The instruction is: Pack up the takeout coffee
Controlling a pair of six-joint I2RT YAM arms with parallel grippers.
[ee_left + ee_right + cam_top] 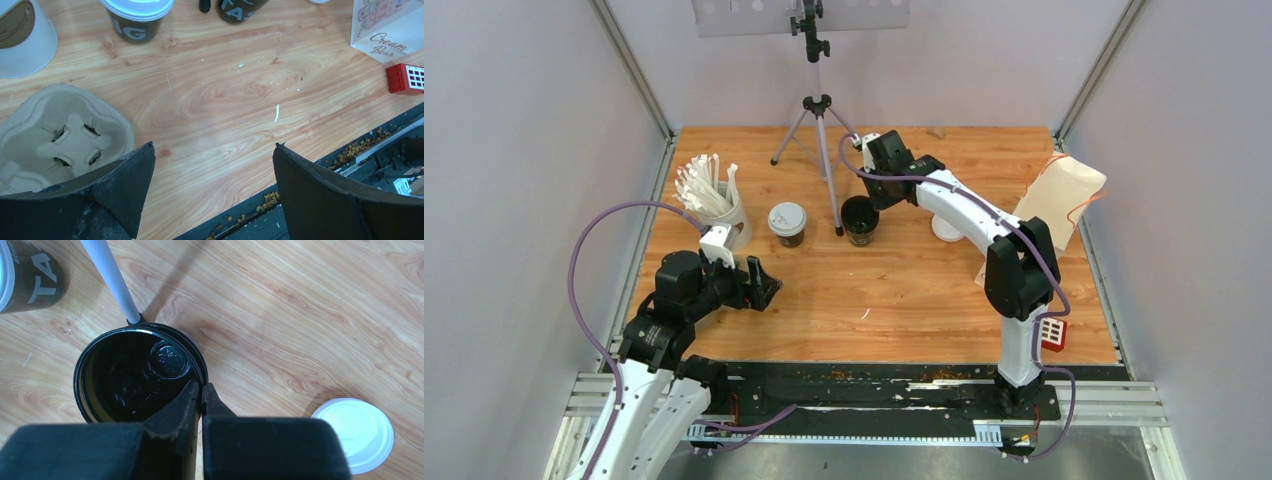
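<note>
Toward the back of the bench [924, 280], the right gripper [201, 389] pinched the rim of the open black cup [125, 375], a lidded cup [787, 223] to its left; left gripper [214, 145] hung released

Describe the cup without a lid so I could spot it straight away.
Start at the tripod at the back of the wooden table. Just right of its front leg stands a black cup, its rim pinched by the right gripper. Unlike the lidded cup to its left, its top is open and dark.
</note>
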